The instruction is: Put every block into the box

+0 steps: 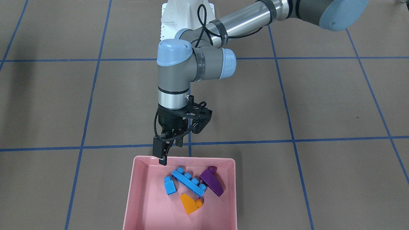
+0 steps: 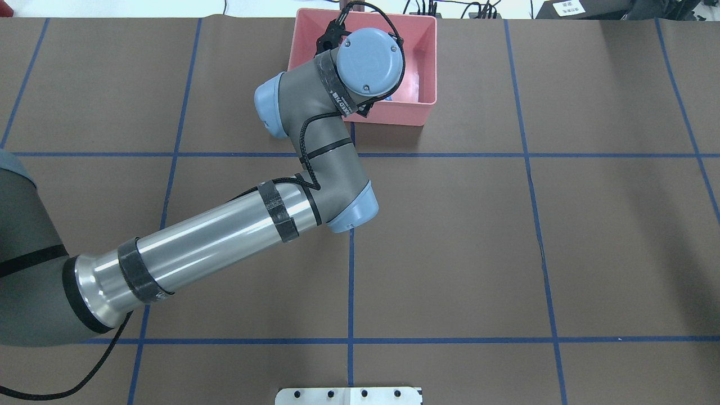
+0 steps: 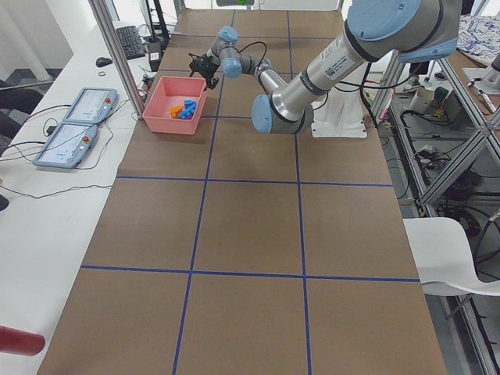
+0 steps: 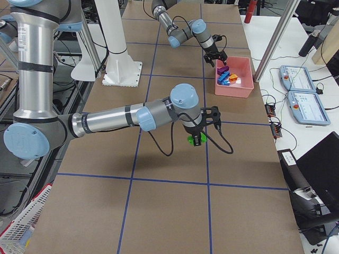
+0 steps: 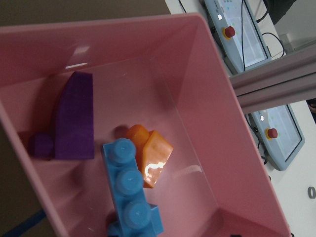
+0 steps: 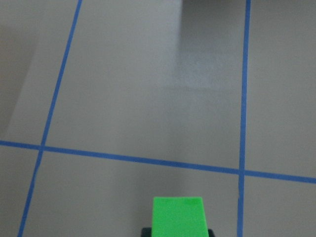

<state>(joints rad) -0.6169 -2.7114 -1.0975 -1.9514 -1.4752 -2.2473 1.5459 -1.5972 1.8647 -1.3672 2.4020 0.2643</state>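
Note:
The pink box [image 1: 140, 191] holds a small blue block [image 1: 170, 185], a long blue block [image 1: 189, 182], a purple wedge [image 1: 211, 180] and an orange block [image 1: 190, 203]. My left gripper [image 1: 171, 153] hangs open and empty just above the box's rim on the robot's side. The left wrist view looks down on the purple wedge [image 5: 74, 118], the orange block [image 5: 153, 155] and the long blue block [image 5: 129, 192]. Over the brown table, away from the box [image 4: 233, 87], my right gripper [image 4: 196, 136] is shut on the green block [image 6: 177, 215].
Blue tape lines [image 1: 223, 142] divide the brown table top. The left arm's wrist [image 2: 368, 62] covers much of the box [image 2: 427, 67] from above. Two control pendants [image 3: 78, 121] and cables lie on the white bench beyond the box. The white robot base [image 1: 188, 12] stands behind.

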